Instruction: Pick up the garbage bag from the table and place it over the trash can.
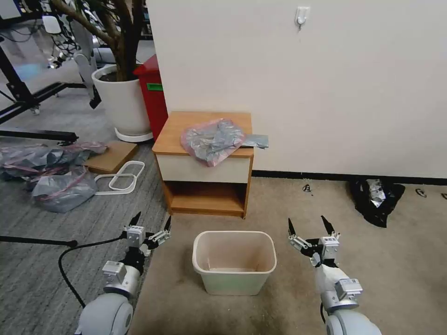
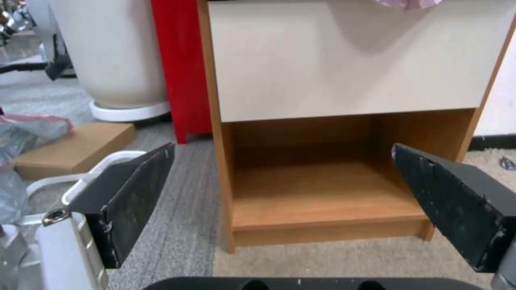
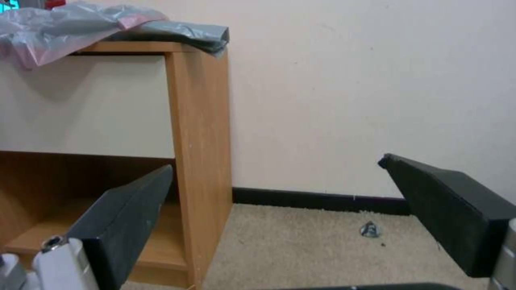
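The garbage bag (image 1: pixel 213 139), crumpled grey plastic with a pink rim, lies on top of the table (image 1: pixel 170 139) and hangs a little over its front edge; its edge also drapes over the table corner (image 3: pixel 64 28). The beige trash can (image 1: pixel 234 262) stands empty on the carpet in front of the table. My left gripper (image 1: pixel 151 223) hovers open, low and left of the trash can, facing the table's lower shelf (image 2: pixel 322 201). To the right of the can, my right gripper (image 1: pixel 308 226) is open too, with nothing between its fingers (image 3: pixel 446 209).
A tall red bin (image 1: pixel 151 90) and a white planter (image 1: pixel 120 104) stand left of the table. Bulging grey-pink bags (image 1: pixel 51 174), a cardboard sheet (image 1: pixel 111 156) and a white frame (image 1: pixel 122 177) lie on the left floor. A black bag (image 1: pixel 376 195) sits by the right wall.
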